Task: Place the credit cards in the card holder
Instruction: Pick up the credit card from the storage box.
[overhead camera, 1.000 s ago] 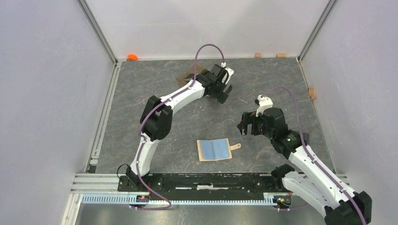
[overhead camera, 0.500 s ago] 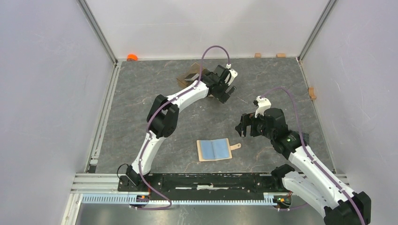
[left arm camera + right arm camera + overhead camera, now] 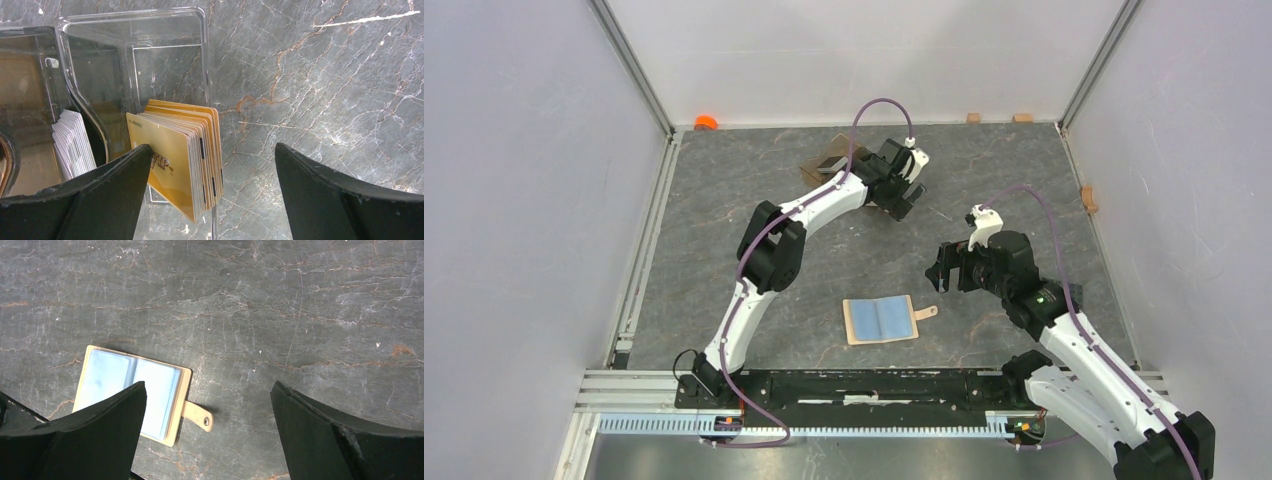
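The card holder (image 3: 881, 319) lies open on the grey table, tan with light blue pockets and its snap tab to the right. In the right wrist view the card holder (image 3: 155, 387) is below my open right gripper (image 3: 208, 383), whose left finger hides part of it. Seen from above, that right gripper (image 3: 939, 268) hovers up and to the right of it. My left gripper (image 3: 901, 205) is open at a clear divided box (image 3: 205, 50). A stack of orange-gold credit cards (image 3: 175, 150) stands on edge between its fingers, untouched (image 3: 212, 146). Silver-white cards (image 3: 75, 142) stand in the neighbouring compartment.
The clear brown-tinted box (image 3: 824, 160) sits at the back of the table, partly hidden by the left arm. An orange object (image 3: 706, 122) is in the back left corner. Small wooden blocks (image 3: 973, 117) sit along the back wall and one (image 3: 1089, 200) by the right wall.
The left arm has reached slightly farther back and right, uncovering part of the box. The right gripper has hardly moved. Both stay open.
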`<state>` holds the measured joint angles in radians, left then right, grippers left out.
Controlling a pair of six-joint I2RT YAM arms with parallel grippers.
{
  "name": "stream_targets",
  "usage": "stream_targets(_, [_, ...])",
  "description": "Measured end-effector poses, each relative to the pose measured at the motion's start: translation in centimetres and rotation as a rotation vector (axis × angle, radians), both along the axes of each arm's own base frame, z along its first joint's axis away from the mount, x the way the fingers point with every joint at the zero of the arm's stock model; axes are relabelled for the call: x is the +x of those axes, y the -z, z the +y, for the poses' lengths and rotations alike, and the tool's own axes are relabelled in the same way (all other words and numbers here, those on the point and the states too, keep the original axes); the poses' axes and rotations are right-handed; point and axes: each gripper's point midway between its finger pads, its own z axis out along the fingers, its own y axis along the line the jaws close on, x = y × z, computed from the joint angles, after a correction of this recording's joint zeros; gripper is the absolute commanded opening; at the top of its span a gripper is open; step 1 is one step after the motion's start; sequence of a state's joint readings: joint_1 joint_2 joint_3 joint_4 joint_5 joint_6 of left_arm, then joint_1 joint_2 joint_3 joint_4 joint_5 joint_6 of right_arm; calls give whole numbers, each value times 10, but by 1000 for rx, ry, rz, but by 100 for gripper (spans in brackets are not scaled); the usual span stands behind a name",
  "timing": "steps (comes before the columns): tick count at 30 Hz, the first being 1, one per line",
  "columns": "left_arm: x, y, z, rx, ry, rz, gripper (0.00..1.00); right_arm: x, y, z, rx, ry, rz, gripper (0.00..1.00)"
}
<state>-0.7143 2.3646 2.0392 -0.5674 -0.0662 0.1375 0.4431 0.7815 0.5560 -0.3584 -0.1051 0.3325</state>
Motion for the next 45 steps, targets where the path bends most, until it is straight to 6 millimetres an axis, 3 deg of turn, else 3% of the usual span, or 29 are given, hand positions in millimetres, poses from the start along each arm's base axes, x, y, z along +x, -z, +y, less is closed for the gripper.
stream_targets(14, [-11,-12,-8,-26,31,0,95,-1,4,-1,-3,1,7,97])
stream_targets(25, [-5,-16,-1,-6,8,-32,58,-1,6,-2,-4,6,10,97])
stream_targets(37, [-7,-28,4,0,1,-55,38,-1,5,-2,-1,8,8,97])
stream_targets(42, [-8,-35,4,-4,1,-67,19,-1,4,-2,0,8,5,97])
stream_targets(45, [-5,-40,7,8,-12,-86,13,-1,3,-2,2,8,2,97])
